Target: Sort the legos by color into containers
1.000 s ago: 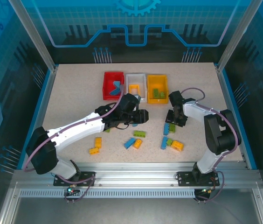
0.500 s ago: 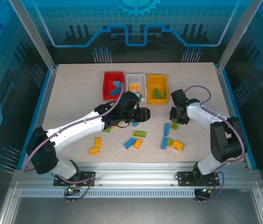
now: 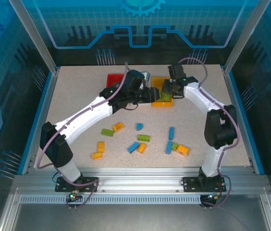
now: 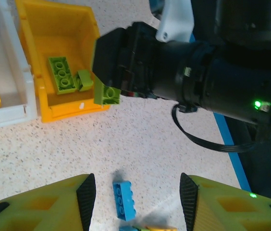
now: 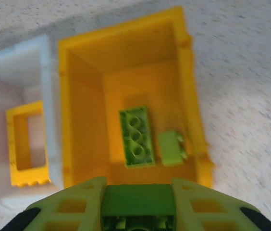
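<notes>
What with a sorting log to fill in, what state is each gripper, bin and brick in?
Right gripper, shut on a green brick at the yellow bin.
Left gripper, open, empty.
Yellow bin, holds two green bricks.
White bin, holds one yellow piece.
Red bin, partly hidden by the left arm, contents unclear.
Loose bricks, unsorted on the table.

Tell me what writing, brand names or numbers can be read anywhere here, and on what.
None: no readable text on the containers, the legos, the left arm or the right arm. The back panel bears a gear emblem and line patterns, no letters.
</notes>
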